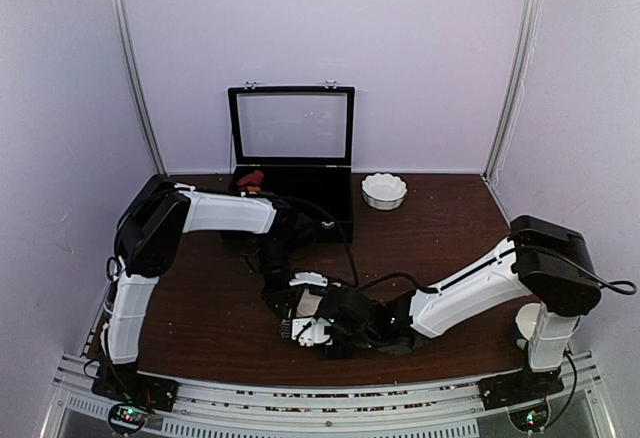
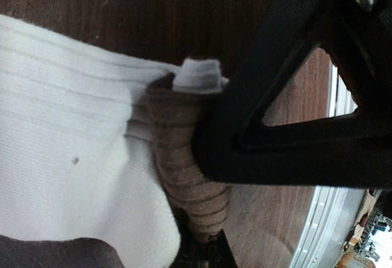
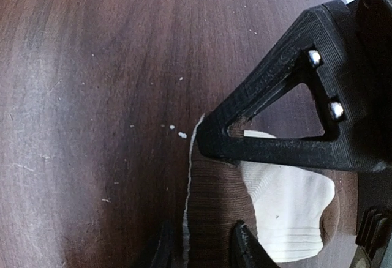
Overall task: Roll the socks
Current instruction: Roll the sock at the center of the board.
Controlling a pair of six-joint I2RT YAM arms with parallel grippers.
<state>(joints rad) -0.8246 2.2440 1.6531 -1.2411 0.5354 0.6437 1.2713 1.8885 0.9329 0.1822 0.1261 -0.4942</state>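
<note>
Socks (image 1: 308,305) bunched low in the centre of the top view, on the dark table (image 1: 440,228), between both grippers. Left gripper (image 1: 292,296) from the upper left, jaws parted, the brown ribbed fabric (image 2: 184,158) between them mid-frame in its wrist view, with the cream sock (image 2: 67,170) spread at the left of it. Right gripper (image 1: 318,330) from the right, jaws partly closed around the same ribbed fabric; gripping or merely straddling, cannot tell. Behind, upper centre: black case (image 1: 320,198) with lid raised, dark red bundle (image 1: 250,177) at its left corner, white bowl (image 1: 384,190) just right.
</note>
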